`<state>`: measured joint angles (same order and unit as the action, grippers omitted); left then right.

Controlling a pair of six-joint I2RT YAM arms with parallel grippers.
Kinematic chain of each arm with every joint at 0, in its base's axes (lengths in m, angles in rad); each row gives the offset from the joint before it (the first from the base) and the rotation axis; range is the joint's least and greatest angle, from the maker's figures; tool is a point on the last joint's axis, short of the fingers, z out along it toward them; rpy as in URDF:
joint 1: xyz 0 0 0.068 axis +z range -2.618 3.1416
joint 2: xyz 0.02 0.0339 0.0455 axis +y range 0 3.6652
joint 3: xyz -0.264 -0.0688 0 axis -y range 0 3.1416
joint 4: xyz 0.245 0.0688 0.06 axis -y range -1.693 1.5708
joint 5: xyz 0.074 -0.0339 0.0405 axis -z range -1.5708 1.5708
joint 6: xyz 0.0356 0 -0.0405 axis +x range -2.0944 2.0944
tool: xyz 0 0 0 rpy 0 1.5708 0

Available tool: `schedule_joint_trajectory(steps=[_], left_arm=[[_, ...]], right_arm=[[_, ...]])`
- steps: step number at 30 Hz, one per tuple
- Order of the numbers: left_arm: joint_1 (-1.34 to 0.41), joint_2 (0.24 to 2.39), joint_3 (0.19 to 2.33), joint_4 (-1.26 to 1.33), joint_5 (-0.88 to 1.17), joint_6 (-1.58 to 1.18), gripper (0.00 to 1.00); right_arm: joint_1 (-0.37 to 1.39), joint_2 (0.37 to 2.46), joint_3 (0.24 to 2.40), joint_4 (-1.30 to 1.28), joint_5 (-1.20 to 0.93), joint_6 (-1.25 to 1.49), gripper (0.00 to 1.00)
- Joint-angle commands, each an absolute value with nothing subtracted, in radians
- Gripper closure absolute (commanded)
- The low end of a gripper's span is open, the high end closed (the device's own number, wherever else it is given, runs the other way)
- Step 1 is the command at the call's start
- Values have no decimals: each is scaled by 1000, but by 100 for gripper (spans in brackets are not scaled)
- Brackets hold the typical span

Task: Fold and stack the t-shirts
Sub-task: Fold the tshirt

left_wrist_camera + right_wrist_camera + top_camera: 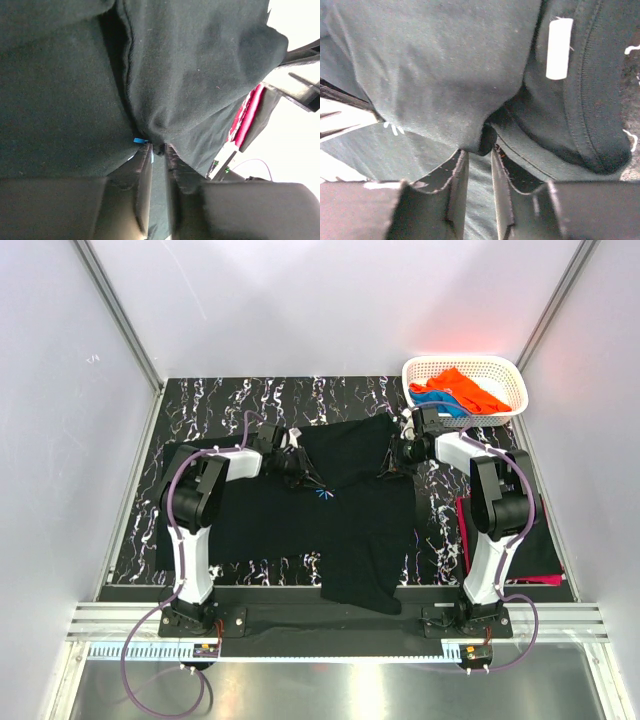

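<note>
pinching at the upper part of the black t-shirt (pixel 350 525), both arms were down on it. the shirt lay spread across the bench (pixel 250 400), a sleeve hanging past the near edge. left hand (pixel 159 150): fingers nearly together, a ridge of cloth caught at the tips, just beside the blue chest mark (pixel 140 141). right hand (pixel 479 150): same narrow gap, a fold nipped near the collar. judged the step as the grip for the first fold, nothing turned over yet. next move would call for an even lift by both arms, then carrying the top toward the hem; the pinches looked thin and might slip. orange t-shirt (pixel 465 385) and blue t-shirt (pixel 435 400) waited in the basket (pixel 470 362). folded pile (pixel 540 545) sat at the bench's right.
</note>
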<state>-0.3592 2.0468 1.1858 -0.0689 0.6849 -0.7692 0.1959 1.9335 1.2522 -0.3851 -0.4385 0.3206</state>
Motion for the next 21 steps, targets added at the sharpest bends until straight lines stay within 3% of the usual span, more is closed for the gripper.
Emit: schedule_joint_trajectory(steps=[1, 3, 8, 17, 18, 19, 21], left_arm=[[-362, 2063, 1241, -63, 713, -750, 88], [-362, 2065, 1261, -66, 722, -750, 100], [-362, 2022, 1285, -152, 710, -720, 100], [-345, 2023, 1325, -354, 764, -626, 100], [-341, 2026, 1325, -356, 768, -623, 100], [-341, 2031, 1330, -357, 776, -623, 100], [-339, 2042, 1341, -357, 785, -621, 100]], right_arm=[[192, 1921, 1286, -357, -486, 351, 71], [193, 1901, 1269, -356, -503, 363, 77], [193, 1855, 1259, -406, -529, 414, 94], [178, 1890, 1313, -575, -629, 480, 96], [178, 1891, 1309, -575, -624, 473, 95], [178, 1891, 1308, -577, -591, 453, 80], [178, 1873, 1301, -569, -528, 421, 60]])
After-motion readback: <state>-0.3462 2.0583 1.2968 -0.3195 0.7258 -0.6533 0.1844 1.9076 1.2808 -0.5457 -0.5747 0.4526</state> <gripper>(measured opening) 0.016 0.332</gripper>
